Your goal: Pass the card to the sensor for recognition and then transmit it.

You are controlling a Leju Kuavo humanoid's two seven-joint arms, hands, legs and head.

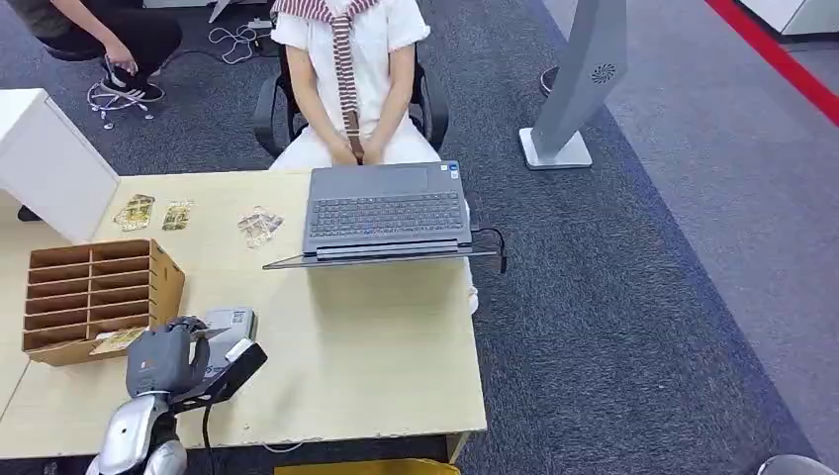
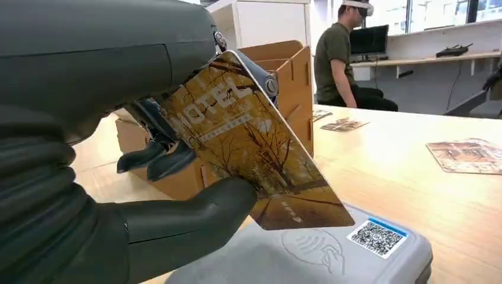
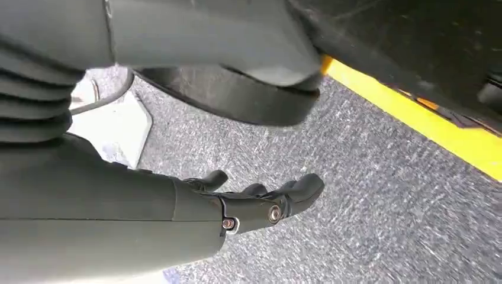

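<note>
My left hand (image 1: 163, 358) is at the table's near left and pinches a golden hotel card (image 2: 254, 151) between thumb and fingers. In the left wrist view the card is tilted, its lower corner just above the grey card sensor (image 2: 331, 254), which bears a contactless symbol and a QR sticker. From the head view the sensor (image 1: 230, 323) lies flat on the table right beside the hand. My right hand (image 3: 254, 204) hangs over the carpet floor, fingers loosely extended and holding nothing.
A wooden slotted card rack (image 1: 94, 292) stands just left of the hand. Several cards (image 1: 259, 226) lie near the table's far edge. An open laptop (image 1: 386, 213) faces a seated person (image 1: 346, 69). A white box (image 1: 45, 158) sits at the far left.
</note>
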